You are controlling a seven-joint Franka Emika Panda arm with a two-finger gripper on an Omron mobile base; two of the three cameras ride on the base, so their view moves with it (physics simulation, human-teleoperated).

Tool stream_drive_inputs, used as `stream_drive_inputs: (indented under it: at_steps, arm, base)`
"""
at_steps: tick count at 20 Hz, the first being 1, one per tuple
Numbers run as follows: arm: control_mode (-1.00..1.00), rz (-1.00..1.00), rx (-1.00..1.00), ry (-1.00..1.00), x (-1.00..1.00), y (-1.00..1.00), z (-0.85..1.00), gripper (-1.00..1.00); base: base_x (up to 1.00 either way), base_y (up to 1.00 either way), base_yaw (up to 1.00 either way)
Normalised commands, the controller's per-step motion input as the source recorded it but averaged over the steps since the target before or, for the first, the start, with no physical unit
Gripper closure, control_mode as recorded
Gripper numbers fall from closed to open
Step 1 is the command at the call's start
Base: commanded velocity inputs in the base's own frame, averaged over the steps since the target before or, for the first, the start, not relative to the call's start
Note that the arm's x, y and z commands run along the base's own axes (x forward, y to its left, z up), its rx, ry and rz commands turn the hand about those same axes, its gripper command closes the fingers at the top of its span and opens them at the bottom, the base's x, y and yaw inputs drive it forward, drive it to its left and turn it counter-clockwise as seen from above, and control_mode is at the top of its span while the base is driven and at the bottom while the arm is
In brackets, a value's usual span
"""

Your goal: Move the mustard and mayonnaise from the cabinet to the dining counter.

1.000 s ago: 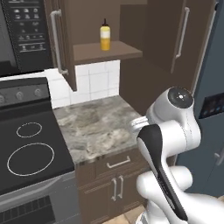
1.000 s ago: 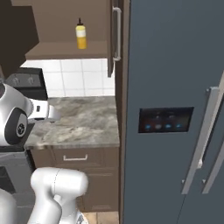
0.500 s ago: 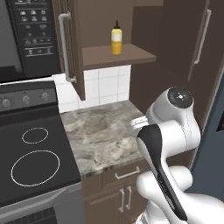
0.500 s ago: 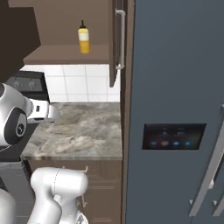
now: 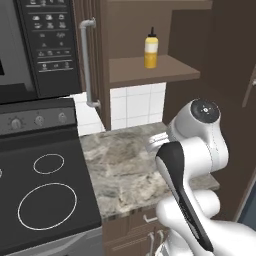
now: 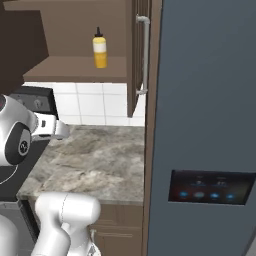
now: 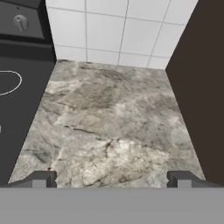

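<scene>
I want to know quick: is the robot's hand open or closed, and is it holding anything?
Hand: open, holding nothing, over the worktop.

A small grey-brown veined marble bench sits between a black stove with white ring burners and a tall slate-blue refrigerator with a dark touch panel. White square wall tiles back the bench, and brown drawers run beneath it. A black microwave hangs above the stove's control knobs.
</scene>
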Motion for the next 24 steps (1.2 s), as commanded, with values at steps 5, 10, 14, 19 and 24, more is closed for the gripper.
stream_drive_inputs:
  at_steps: [5,10,14,19,24]
  arm:
    - [1.0,0.0,0.0,0.0,0.0,0.0,0.0,-1.0]
    - [1.0,0.0,0.0,0.0,0.0,0.0,0.0,-1.0]
    - [1.0,0.0,0.0,0.0,0.0,0.0,0.0,-1.0]
    - [1.0,0.0,0.0,0.0,0.0,0.0,0.0,-1.0]
    - [1.0,0.0,0.0,0.0,0.0,0.0,0.0,-1.0]
  base:
    - [0.34,-0.14,0.16]
    - [0.28,-0.06,0.06]
    - [0.03,0.0,0.01]
    - [0.0,0.0,0.0]
    - [-0.05,0.0,0.05]
